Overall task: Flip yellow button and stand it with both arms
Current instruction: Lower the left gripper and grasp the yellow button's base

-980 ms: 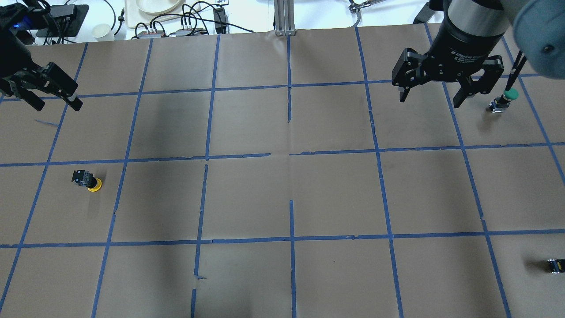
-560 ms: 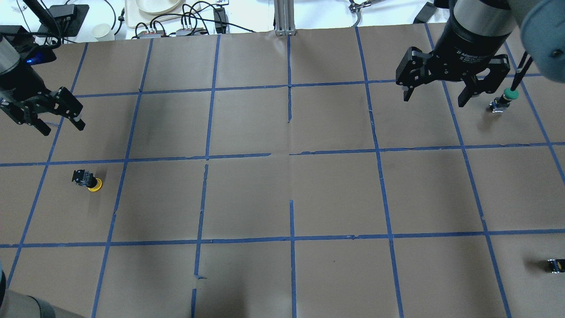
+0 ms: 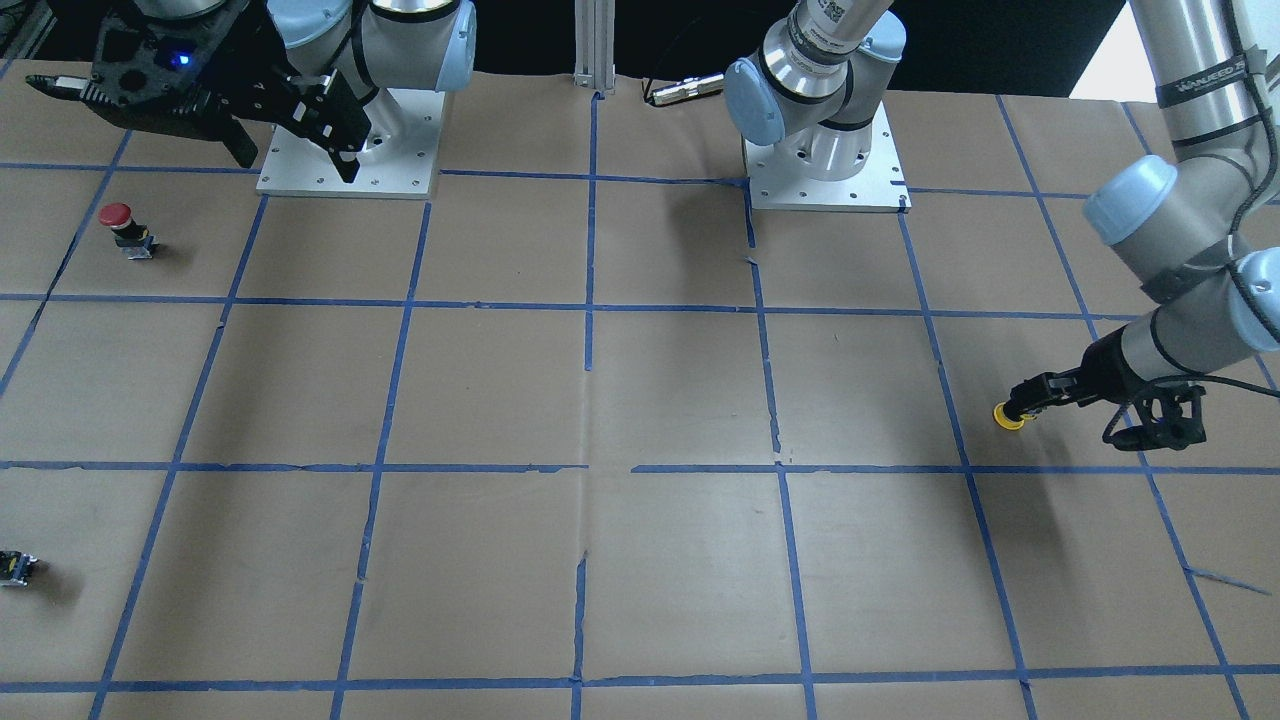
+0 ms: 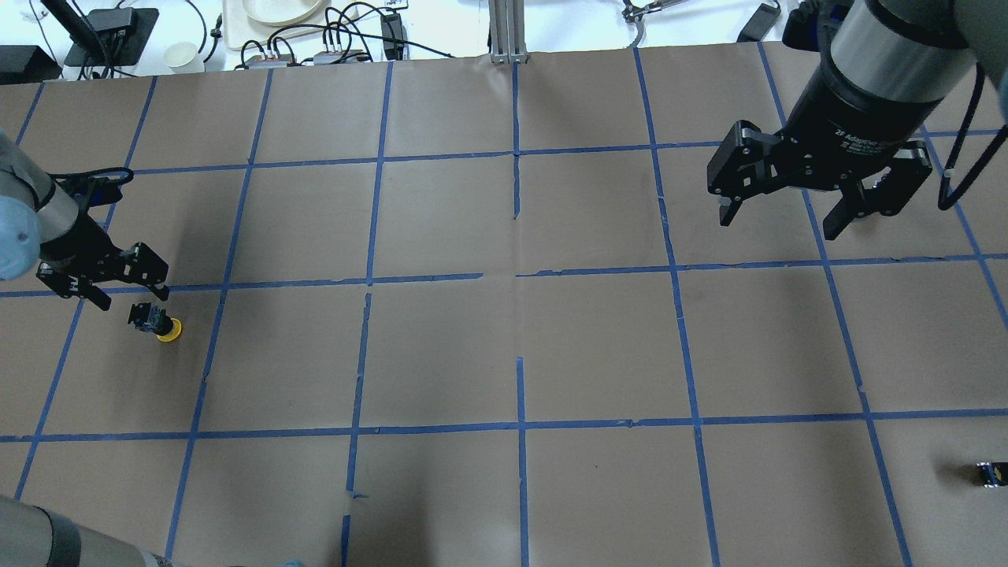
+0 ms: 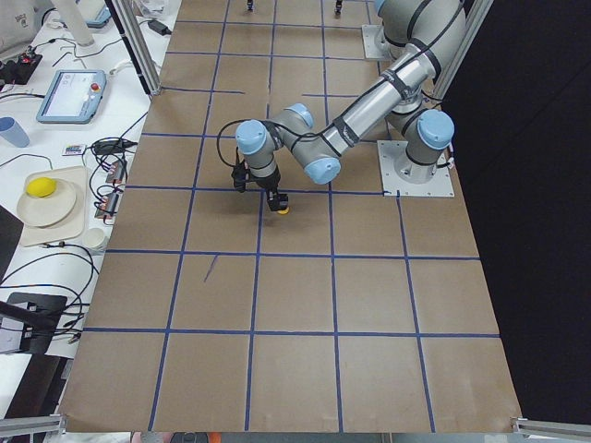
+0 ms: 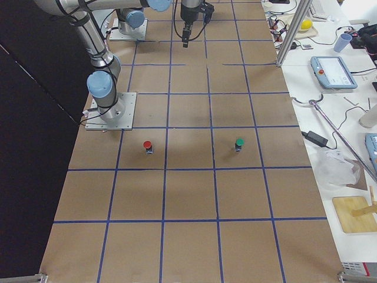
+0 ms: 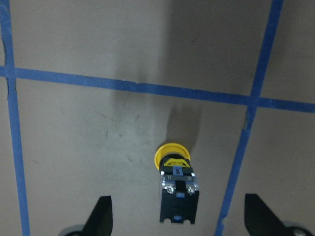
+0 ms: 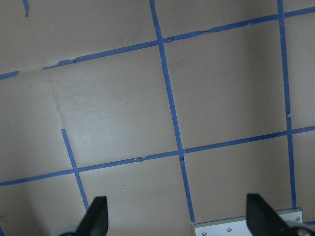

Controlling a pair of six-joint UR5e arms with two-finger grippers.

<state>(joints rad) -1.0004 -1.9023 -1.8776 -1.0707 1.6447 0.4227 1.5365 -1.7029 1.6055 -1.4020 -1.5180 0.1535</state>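
The yellow button (image 4: 157, 323) appears to rest cap-down on the brown paper at the table's left side, with its black body up. It also shows in the left wrist view (image 7: 176, 189) and the front view (image 3: 1008, 416). My left gripper (image 4: 130, 298) is open and empty, low over the table just behind the button, its body between the fingertip (image 7: 102, 216) lines. My right gripper (image 4: 780, 227) is open and empty, high over the far right of the table; its wrist view (image 8: 178, 216) shows only paper, tape and the edge of an arm base plate.
A red button (image 3: 120, 225) and a green button (image 6: 239, 143) stand on the robot's right side; the right arm hides the green one from overhead. The red button's dark body shows near the right edge. Arm base plates (image 3: 825, 170) sit at the robot's edge.
My left gripper has moved down and toward the yellow button, from the far left cell to just behind it. My right gripper has shifted slightly nearer and now covers the green button.
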